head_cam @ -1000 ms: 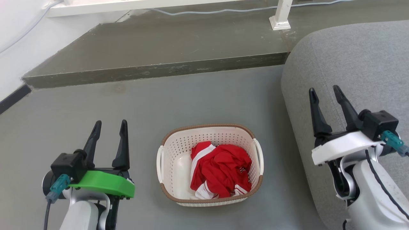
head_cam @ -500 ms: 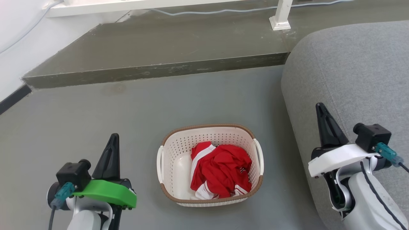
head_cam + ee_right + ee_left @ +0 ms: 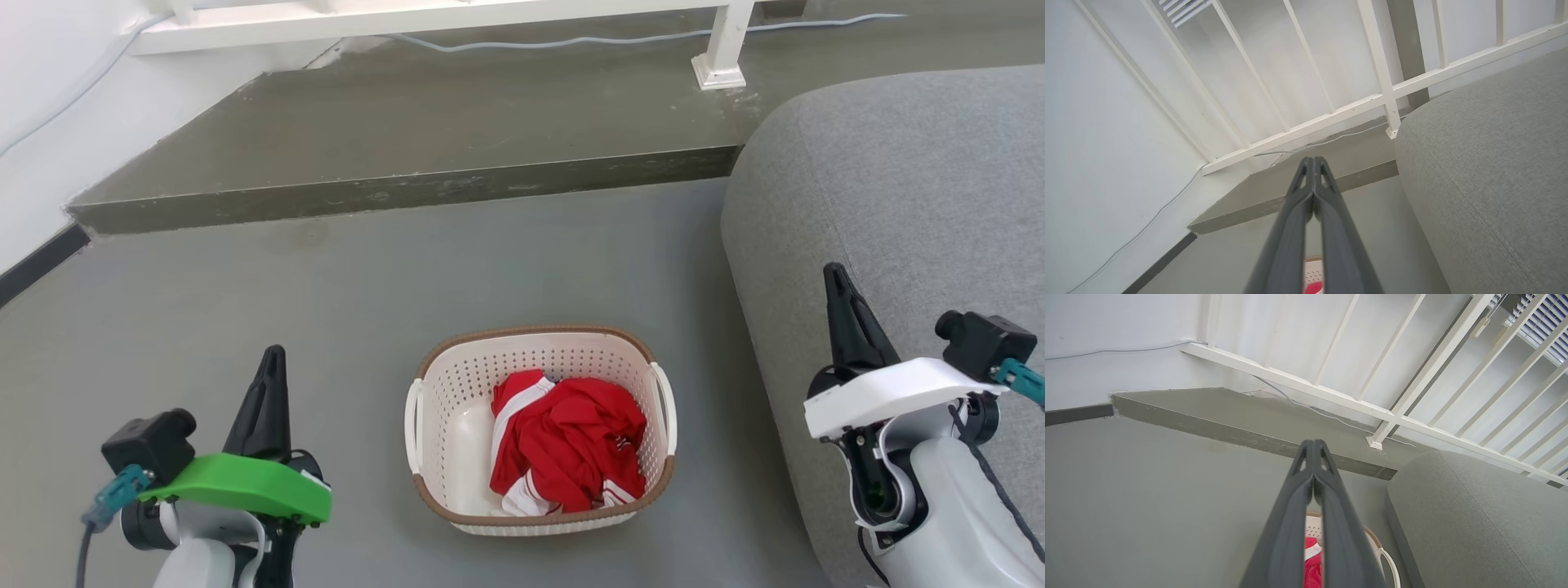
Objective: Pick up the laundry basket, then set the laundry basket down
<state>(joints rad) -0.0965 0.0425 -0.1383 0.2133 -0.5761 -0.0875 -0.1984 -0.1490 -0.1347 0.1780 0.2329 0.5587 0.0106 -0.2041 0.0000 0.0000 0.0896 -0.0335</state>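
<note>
The laundry basket (image 3: 457,384), cream-white and perforated with a brown rim and white loop handles, sits on the grey floor between my arms, holding a crumpled red and white garment (image 3: 567,445). My left gripper (image 3: 273,359) hangs to the basket's left, shut with nothing in it, well clear of the near handle. My right gripper (image 3: 834,278) is shut and empty to the basket's right, over the sofa's edge. In the left wrist view the shut fingers (image 3: 1314,446) cover most of the basket (image 3: 1382,555). A sliver of the basket (image 3: 1312,275) shows below the shut fingers (image 3: 1312,161) in the right wrist view.
A grey sofa (image 3: 898,204) fills the right side, close to the basket. A raised grey step (image 3: 408,188) runs across the far floor, with a white railing post (image 3: 720,49) and a cable (image 3: 531,37) on it. A white wall (image 3: 41,122) stands at left.
Both grippers went from open to shut over the last second. The head camera has tilted slightly, shifting the whole scene down. The basket has not moved on the floor.
</note>
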